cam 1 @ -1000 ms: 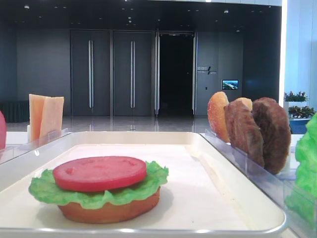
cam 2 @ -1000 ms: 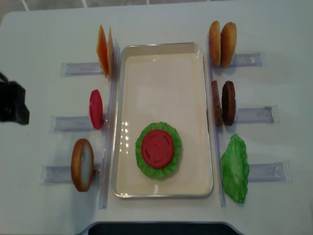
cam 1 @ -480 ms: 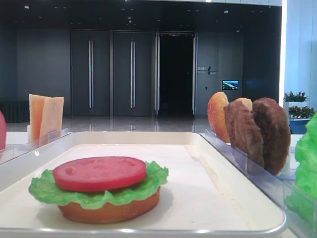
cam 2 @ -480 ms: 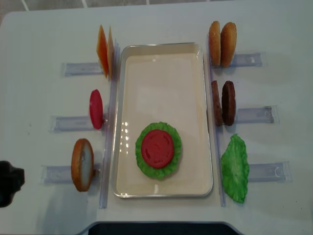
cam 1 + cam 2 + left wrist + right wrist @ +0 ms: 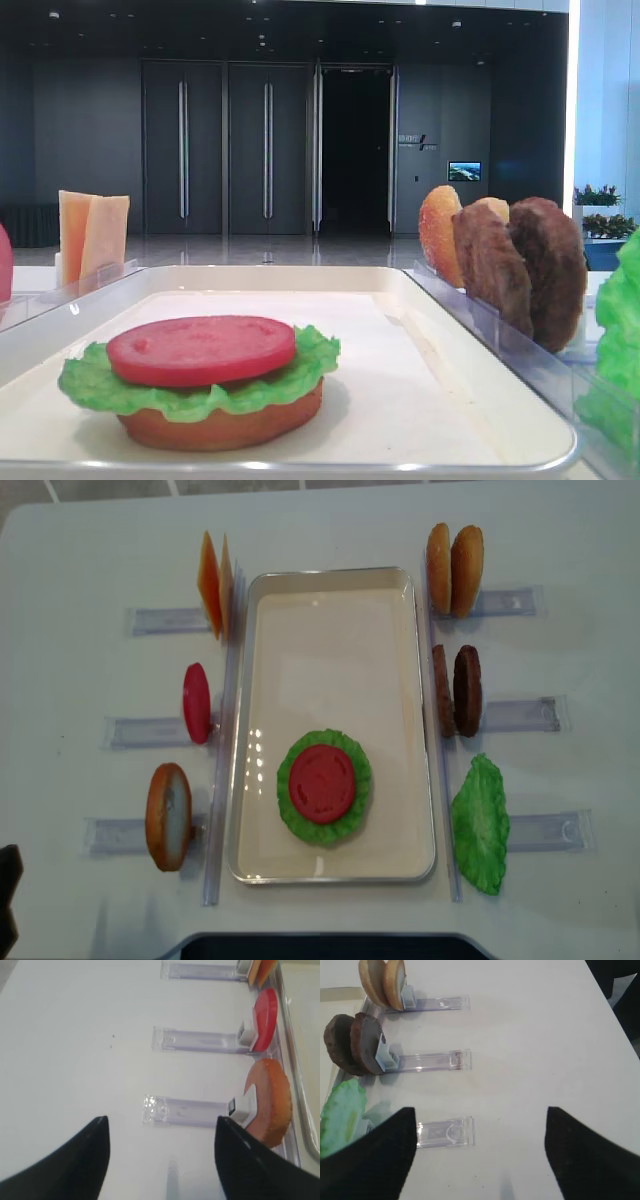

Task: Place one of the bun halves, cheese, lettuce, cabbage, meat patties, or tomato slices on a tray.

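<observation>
Left gripper (image 5: 162, 1160): at the table's near left corner, jaws spread apart, holding nothing; both dark fingers (image 5: 75, 1165) hang over bare white table (image 5: 60, 680), short of the clear holders (image 5: 187, 1110). In the overhead view only a dark sliver of this arm shows at the lower left edge.

Left rack, far to near: cheese (image 5: 215, 583), one tomato slice (image 5: 196, 702), one bun half (image 5: 168, 815), each upright on edge, just beside the tray's left rim.

Tray (image 5: 330, 595): centre of table. Stack sits in its near half: bun at the bottom, lettuce (image 5: 290, 800), tomato slice on top (image 5: 323, 783). Far half bare.

Right rack: bun halves (image 5: 453, 568), meat patties (image 5: 457, 690), lettuce leaf (image 5: 481, 823).

Right gripper (image 5: 480, 1155): jaws wide apart, empty, over open table to the right of the rack holders.
</observation>
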You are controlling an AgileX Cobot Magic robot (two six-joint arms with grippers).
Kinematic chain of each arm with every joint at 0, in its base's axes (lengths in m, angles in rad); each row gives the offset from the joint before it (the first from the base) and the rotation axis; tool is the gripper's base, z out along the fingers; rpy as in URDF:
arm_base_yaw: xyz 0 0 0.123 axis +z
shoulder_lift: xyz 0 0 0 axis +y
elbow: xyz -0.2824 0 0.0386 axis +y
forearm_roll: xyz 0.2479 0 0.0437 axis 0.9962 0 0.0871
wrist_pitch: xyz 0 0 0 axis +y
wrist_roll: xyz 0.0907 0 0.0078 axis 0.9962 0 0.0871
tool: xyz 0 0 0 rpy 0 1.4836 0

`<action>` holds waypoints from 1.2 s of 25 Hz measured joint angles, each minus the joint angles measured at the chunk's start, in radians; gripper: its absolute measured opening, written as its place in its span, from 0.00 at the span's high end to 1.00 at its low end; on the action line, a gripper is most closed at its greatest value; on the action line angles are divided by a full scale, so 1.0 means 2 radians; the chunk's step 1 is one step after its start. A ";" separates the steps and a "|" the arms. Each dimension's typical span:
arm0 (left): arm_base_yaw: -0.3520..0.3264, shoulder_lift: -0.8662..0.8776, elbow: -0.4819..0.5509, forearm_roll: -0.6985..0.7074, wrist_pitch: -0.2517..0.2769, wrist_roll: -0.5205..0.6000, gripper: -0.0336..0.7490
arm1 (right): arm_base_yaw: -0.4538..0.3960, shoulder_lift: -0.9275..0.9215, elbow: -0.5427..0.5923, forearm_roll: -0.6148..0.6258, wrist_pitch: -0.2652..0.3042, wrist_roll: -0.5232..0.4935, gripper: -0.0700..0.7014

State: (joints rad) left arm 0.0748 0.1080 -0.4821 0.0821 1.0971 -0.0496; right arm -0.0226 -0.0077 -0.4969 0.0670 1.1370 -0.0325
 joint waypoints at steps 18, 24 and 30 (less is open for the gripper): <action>0.000 -0.062 0.005 0.000 0.006 0.004 0.32 | 0.000 0.000 0.000 0.000 0.000 0.000 0.22; 0.000 -0.062 0.005 0.000 0.006 0.004 0.33 | 0.000 0.000 0.000 0.000 0.000 0.000 0.22; 0.000 -0.062 0.005 0.000 0.006 0.004 0.33 | 0.000 0.000 0.000 0.000 0.000 0.000 0.22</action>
State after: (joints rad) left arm 0.0748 -0.0151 -0.4726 0.0830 1.1089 -0.0422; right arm -0.0226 -0.0077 -0.4969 0.0670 1.1370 -0.0325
